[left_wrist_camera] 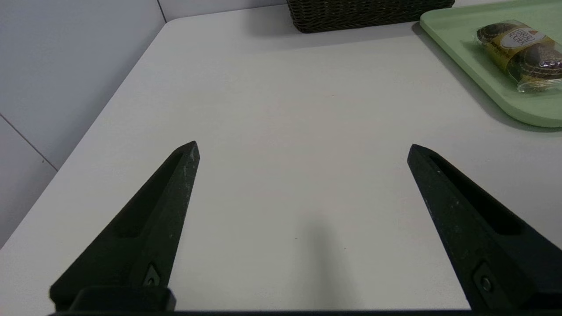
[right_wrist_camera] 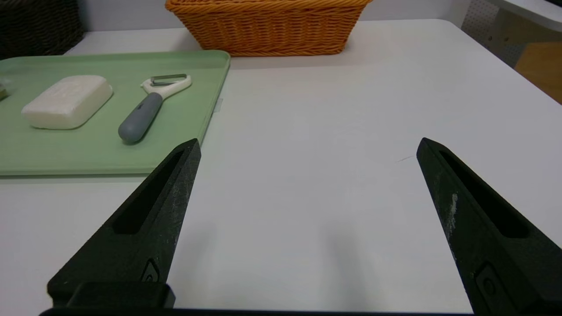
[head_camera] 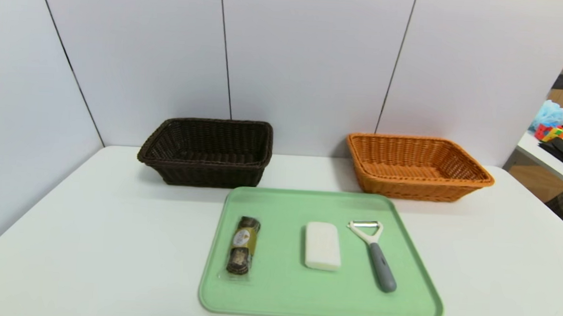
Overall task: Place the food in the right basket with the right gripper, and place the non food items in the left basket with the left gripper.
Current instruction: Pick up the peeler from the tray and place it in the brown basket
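Green rectangular plastic tray (head_camera: 274, 299) keeps our items reachable; black tapered left gripper (left_wrist_camera: 303, 149) and right gripper (right_wrist_camera: 309, 145) wait beside it, jaws wide apart.

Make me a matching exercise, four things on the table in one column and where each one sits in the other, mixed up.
1. dark cookies in clear sleeve
2. white soap-like bar
3. grey-handled peeler
4. green rectangular tray

A. tray's right part
B. in front of both baskets
C. tray's left part
D. between cookies and peeler

Pairs: 1-C, 2-D, 3-A, 4-B
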### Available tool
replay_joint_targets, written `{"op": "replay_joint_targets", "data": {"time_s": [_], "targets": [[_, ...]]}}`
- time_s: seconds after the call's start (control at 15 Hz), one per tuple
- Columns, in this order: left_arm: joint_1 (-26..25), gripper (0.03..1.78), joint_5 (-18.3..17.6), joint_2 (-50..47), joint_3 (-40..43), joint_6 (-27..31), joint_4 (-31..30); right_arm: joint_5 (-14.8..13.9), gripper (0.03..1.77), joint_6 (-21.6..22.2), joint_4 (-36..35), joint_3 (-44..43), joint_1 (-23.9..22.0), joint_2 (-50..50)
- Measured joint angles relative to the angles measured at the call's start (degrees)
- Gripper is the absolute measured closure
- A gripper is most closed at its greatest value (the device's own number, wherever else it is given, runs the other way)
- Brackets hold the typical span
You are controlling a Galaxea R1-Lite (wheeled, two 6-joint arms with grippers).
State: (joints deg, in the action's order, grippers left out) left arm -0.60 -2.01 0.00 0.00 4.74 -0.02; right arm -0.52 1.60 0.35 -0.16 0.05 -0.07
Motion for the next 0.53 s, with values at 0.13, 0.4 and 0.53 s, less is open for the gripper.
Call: {"op": "replay_joint_targets", "data": {"time_s": [0.13,0.4,0.53], "targets": [[0.00,0.12,0.01,0.00,0.00,0.02,0.00,0.00,0.10,-0.17,-0.02,0.06,0.00,0.00],[0.00,0.12,0.01,0.00,0.00,-0.15,0.02,-0.02,0.10,-0.20,-0.02,0.06,-0.02,0.00],[0.00,0.12,0.01,0.00,0.00,0.02,0.00,0.01,0.10,-0.17,-0.02,0.06,-0.05,0.00]]}}
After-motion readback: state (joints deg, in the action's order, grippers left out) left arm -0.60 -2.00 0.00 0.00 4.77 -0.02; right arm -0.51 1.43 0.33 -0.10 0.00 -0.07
